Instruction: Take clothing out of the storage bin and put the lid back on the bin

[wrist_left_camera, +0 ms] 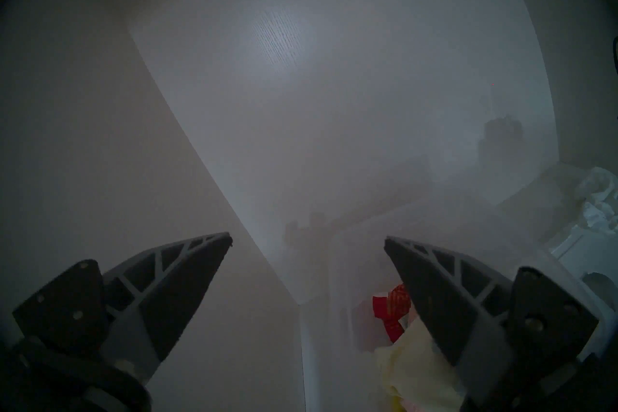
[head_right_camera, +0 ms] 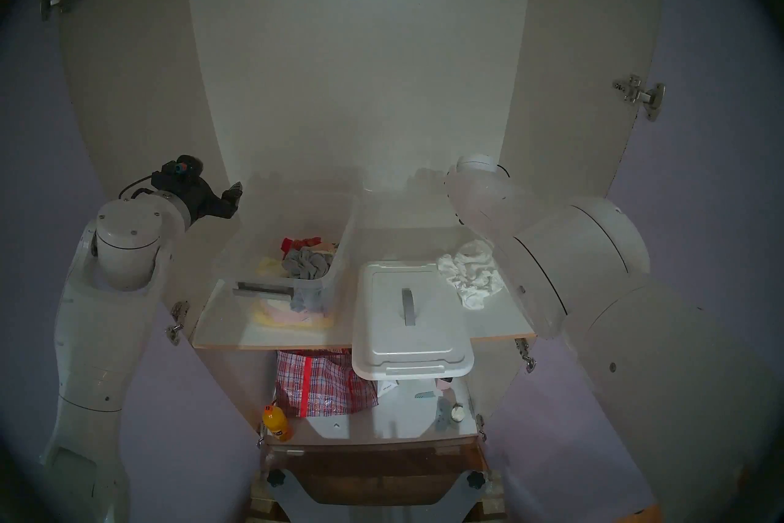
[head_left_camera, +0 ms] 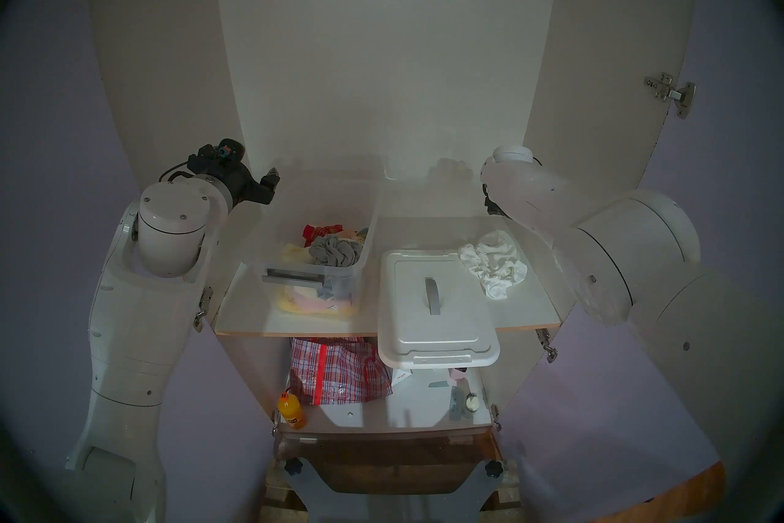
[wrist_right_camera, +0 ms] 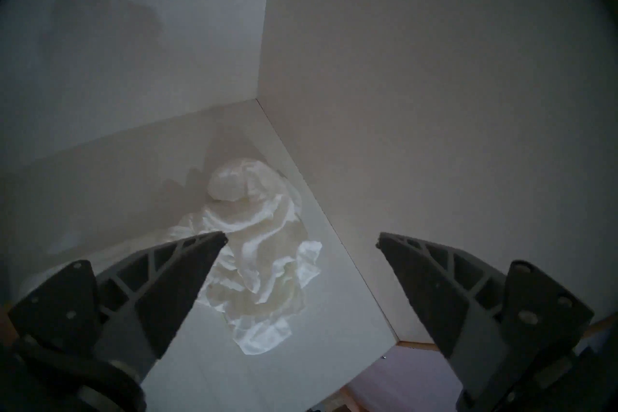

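Observation:
The white wrinkled clothing (head_left_camera: 494,263) (head_right_camera: 471,274) lies crumpled on the shelf at the right, beside the cabinet's side wall. My right gripper (wrist_right_camera: 301,239) hovers above it, open and empty; in the head views my right forearm hides it. The clothing (wrist_right_camera: 257,250) sits below its left finger. The see-through storage bin (head_left_camera: 271,220) stands uncovered on the left of the shelf, with other fabrics inside. The white lid (head_left_camera: 437,318) with a grey handle lies flat between bin and clothing, overhanging the shelf's front edge. My left gripper (head_left_camera: 271,184) (wrist_left_camera: 307,240) is open and empty by the bin's back left corner.
A grey ruffled garment (head_left_camera: 335,250) and a red cloth (head_left_camera: 320,231) lie in the bin. Cabinet walls enclose the shelf (head_left_camera: 246,305) on three sides. On the lower shelf sit a red-and-blue checked bag (head_left_camera: 335,369), an orange bottle (head_left_camera: 291,409) and small items.

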Controlling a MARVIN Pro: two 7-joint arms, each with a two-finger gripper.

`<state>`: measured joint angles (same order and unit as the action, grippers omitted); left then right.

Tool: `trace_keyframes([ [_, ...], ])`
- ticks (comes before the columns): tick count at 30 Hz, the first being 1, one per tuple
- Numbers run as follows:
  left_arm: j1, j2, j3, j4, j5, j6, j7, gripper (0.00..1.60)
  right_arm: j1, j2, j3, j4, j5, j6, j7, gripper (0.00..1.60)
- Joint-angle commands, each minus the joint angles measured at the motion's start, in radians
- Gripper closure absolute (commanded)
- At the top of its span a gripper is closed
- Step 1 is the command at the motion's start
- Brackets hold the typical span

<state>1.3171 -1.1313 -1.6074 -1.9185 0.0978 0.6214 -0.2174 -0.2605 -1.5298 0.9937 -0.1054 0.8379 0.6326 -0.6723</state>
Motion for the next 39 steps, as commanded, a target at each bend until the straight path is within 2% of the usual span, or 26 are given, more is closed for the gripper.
trace_keyframes([
  [1,-0.022,0.002,-0.005,-0.024,0.0,-0.006,0.002,0.0,0.002,-0.006,-0.001,0.002,0.002,0.055,0.002,0.0],
  [8,-0.021,0.003,-0.004,-0.021,-0.001,-0.006,0.003,0.0,-0.03,-0.033,0.027,0.005,0.035,0.139,0.034,0.0],
  [16,-0.02,0.003,-0.003,-0.019,-0.001,-0.006,0.004,0.0,-0.012,-0.072,0.07,-0.003,0.071,0.221,0.075,0.0],
  [24,-0.021,0.004,-0.003,-0.018,-0.002,-0.006,0.005,0.0,-0.005,-0.078,0.086,0.005,0.086,0.292,0.069,0.0],
  [31,-0.021,0.004,-0.003,-0.018,-0.003,-0.006,0.005,0.0,-0.016,-0.085,0.097,0.005,0.099,0.327,0.072,0.0],
  [39,-0.021,0.005,-0.002,-0.017,-0.003,-0.006,0.006,0.0,-0.079,-0.143,0.116,0.005,0.121,0.327,0.092,0.0],
])
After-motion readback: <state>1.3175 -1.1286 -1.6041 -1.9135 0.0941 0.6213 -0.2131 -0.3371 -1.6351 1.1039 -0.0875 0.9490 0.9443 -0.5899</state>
